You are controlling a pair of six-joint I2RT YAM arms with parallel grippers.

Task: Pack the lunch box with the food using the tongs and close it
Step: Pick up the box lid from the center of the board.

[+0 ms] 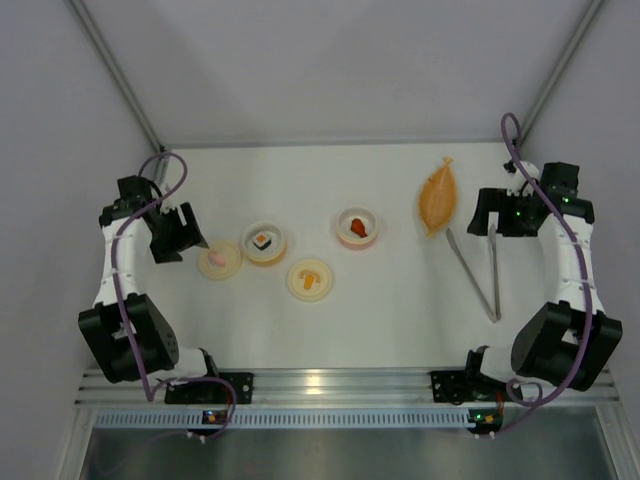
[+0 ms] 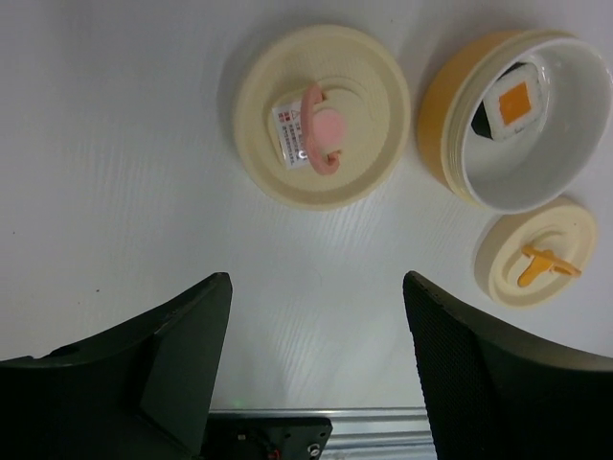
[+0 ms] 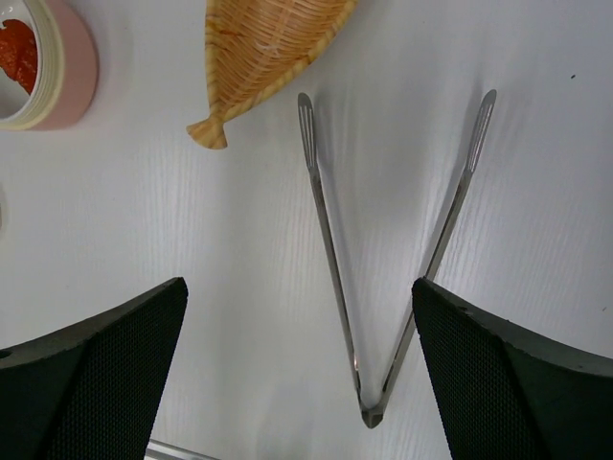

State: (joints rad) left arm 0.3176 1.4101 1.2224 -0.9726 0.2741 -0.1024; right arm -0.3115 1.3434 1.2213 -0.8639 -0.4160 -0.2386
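The only writing I can find is red print on a small white sticker, too small to read. It sits on the pink-handled lid, upper middle of my left wrist view.

I count two pots. The orange pot, upper right there, holds the sushi roll. The pink pot, upper left of my right wrist view, holds the red piece.

There are two lids, the second being the orange-handled lid at right.

One pair of tongs lies flat in a V on the table, one tip just beside the single leaf dish.

My left gripper stands spread, gripping nothing. My right gripper is spread wide and empty, the tongs' joined end showing between its fingers.
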